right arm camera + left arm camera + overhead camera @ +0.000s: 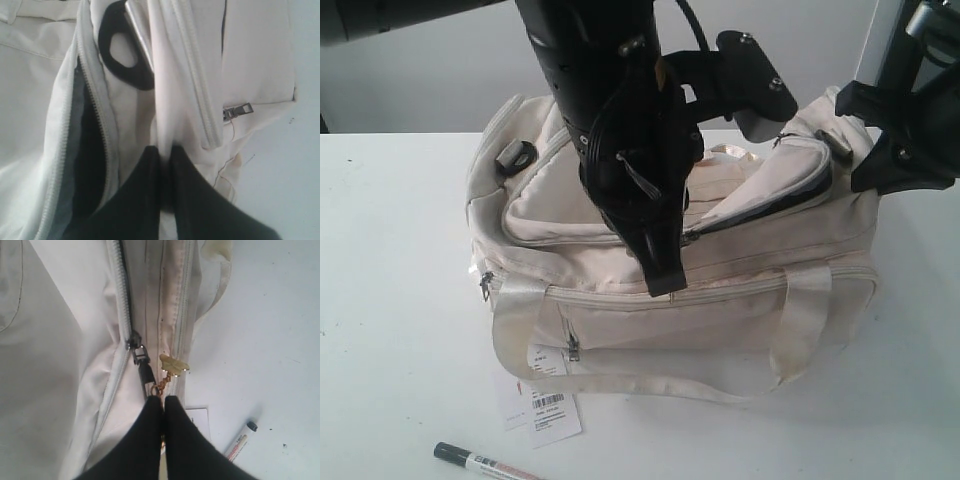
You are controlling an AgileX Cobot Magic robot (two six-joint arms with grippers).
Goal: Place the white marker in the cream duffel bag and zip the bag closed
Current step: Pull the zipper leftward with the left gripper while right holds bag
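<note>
Nearest the front edge lies the white marker (485,462), a slim pale barrel with small red and dark print and a dark cap, flat on the white table (400,300). It sits outside the cream duffel bag (650,320), well in front of it and just past the white barcode tag (552,415) that hangs from the bag's front.

That bag is a large, soft fabric shape, slumped and creased, with glossy webbing handles (800,320) looping over its front. Along the front runs a long pocket with a small metal zip pull (572,346) at its end. The curved top zip is closed on the left half. On the right half it gapes in a narrow arc where only the black lining (775,205) shows; whether anything lies inside cannot be told.

In the left wrist view, the left gripper (163,402) has its smooth black fingers pressed together on a thin gold chain (160,389). The chain joins a dark zip slider (141,358) on the top zip and a small gold charm (174,365). The marker lies on the table beside the bag in that view too.

The right gripper (164,152) is also closed, pinching a fold of cream fabric at the bag's end, beside the open zip teeth and dark lining. A glossy black plastic ring (122,50) and a small metal pocket pull (237,111) sit close by on the same end.
</note>
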